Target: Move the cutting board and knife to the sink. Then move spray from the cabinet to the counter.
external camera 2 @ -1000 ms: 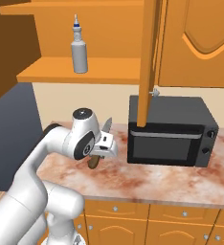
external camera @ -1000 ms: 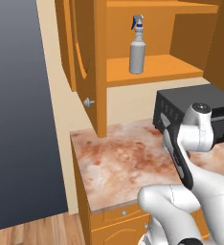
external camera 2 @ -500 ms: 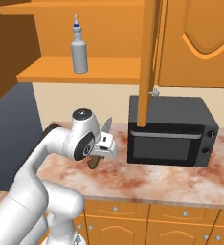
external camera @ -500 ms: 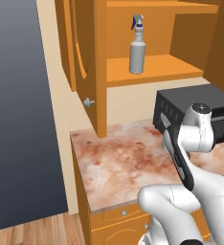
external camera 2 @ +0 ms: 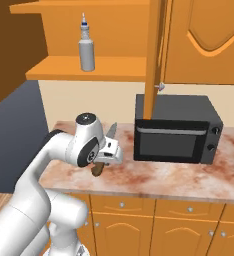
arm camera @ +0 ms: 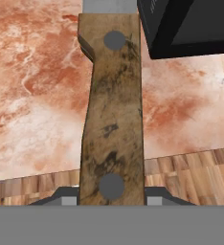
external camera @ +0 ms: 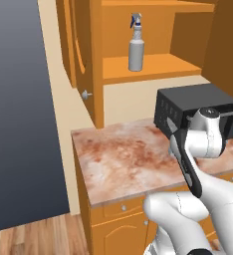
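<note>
My gripper [external camera 2: 107,153] is shut on the knife [external camera 2: 110,133], held over the counter [external camera 2: 159,172] left of the microwave. Its grey blade points up and its brown wooden handle [arm camera: 113,110] hangs below the hand. In the hand view the handle runs up the middle between my gripper [arm camera: 112,197] fingertips, over the marbled counter [arm camera: 37,95]. The spray [external camera: 135,50] stands upright on the shelf of the open cabinet [external camera: 153,67], above and left of my hand; from the right it is the spray [external camera 2: 86,50] on the cabinet [external camera 2: 89,70] shelf. The cutting board and the sink are out of view.
A black microwave [external camera 2: 176,130] sits on the counter [external camera: 118,154] right of my hand, seen also as the microwave [external camera: 188,107] and the microwave [arm camera: 190,28]. An open cabinet door [external camera 2: 154,55] hangs edge-on above it. The counter ends at the left by a dark wall.
</note>
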Controlling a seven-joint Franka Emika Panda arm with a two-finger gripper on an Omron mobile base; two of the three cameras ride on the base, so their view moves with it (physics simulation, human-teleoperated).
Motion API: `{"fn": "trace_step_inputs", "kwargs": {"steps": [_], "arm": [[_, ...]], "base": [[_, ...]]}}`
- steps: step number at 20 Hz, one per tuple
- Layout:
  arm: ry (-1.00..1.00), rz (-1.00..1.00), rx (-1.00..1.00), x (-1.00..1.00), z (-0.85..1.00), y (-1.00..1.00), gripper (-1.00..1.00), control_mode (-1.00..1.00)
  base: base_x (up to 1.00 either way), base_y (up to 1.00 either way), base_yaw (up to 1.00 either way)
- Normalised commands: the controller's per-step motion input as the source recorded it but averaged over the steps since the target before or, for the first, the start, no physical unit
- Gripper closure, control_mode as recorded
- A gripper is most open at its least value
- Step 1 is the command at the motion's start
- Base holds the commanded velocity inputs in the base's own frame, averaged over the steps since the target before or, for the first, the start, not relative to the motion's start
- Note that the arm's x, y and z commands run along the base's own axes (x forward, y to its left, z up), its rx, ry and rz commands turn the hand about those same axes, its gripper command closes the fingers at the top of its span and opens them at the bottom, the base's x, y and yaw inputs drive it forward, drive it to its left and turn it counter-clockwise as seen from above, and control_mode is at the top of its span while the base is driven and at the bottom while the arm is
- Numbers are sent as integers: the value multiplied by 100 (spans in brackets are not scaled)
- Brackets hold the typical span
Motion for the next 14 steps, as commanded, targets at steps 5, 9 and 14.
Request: {"fn": "trace_step_inputs", "kwargs": {"steps": [5, 9, 14], "arm": [[0, 0, 0, 0, 0, 0, 100, 100], [0, 0, 0, 0, 0, 0, 100, 100], [0, 0, 0, 0, 0, 0, 100, 100]], "base": [[-53, 2, 2], [-56, 4, 16], [-61, 1, 31]]}}
